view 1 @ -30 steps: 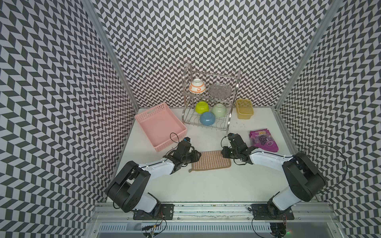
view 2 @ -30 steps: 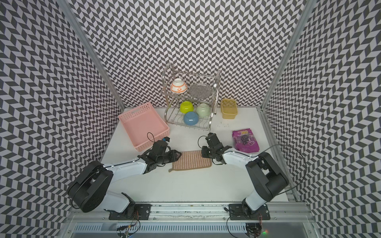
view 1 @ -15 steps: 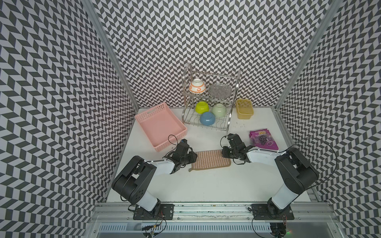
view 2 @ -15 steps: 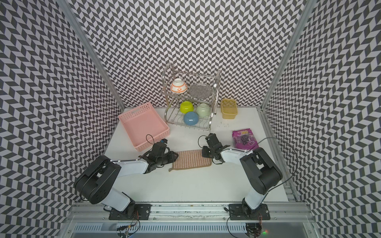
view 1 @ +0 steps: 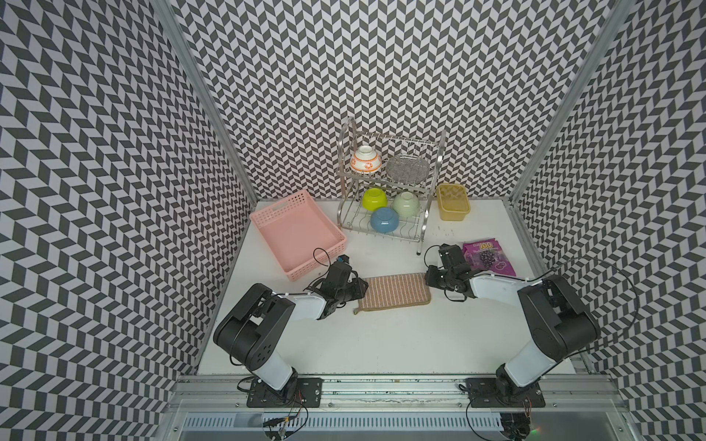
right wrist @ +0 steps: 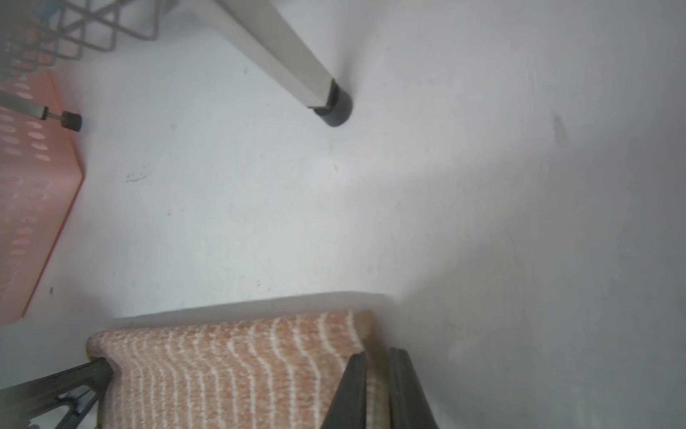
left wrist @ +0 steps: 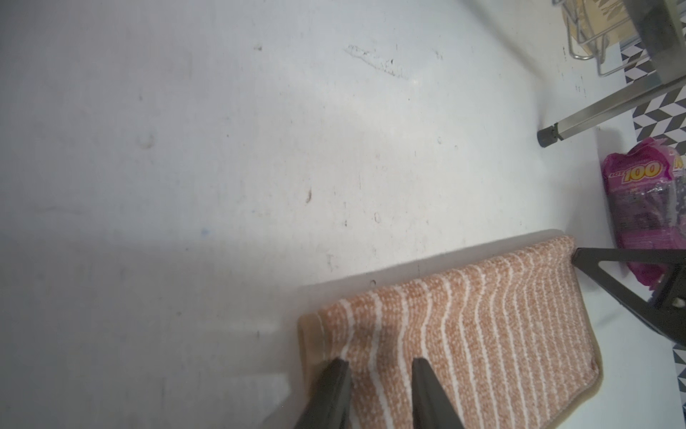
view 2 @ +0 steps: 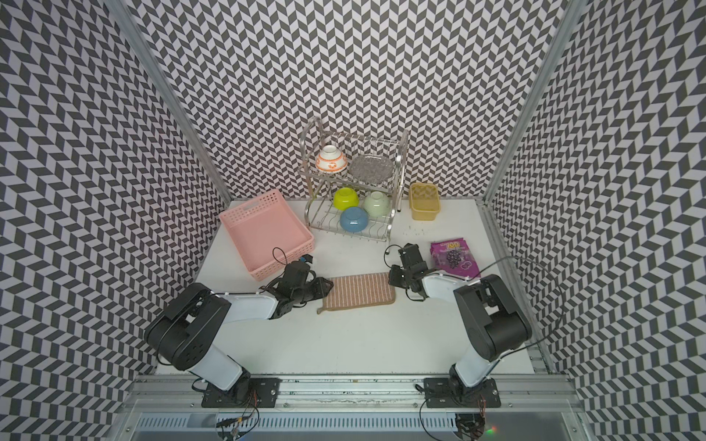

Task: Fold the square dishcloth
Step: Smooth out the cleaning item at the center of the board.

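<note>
The dishcloth point(view 1: 395, 292) point(view 2: 359, 290) is orange with thin white stripes and a tan hem. It lies flat on the white table as a folded oblong, with a small loop at its near left corner. My left gripper point(view 1: 361, 290) point(view 2: 326, 288) is at the cloth's left end. In the left wrist view its jaws point(left wrist: 380, 366) stand apart over the cloth point(left wrist: 482, 334), one fingertip by the hem. My right gripper point(view 1: 428, 280) point(view 2: 391, 278) is at the right end. In the right wrist view it point(right wrist: 376, 362) is slightly open over the tan hem of the cloth point(right wrist: 241, 364).
A pink basket point(view 1: 298, 233) stands at the back left. A metal dish rack point(view 1: 389, 183) with several bowls is behind the cloth, its foot point(right wrist: 332, 107) close to my right gripper. A yellow container point(view 1: 452, 201) and a purple snack bag point(view 1: 489, 257) lie at the right.
Both arms have shifted their elbows a little. The grippers have stayed at the cloth's two ends, and the cloth has shifted slightly to the back and right.
</note>
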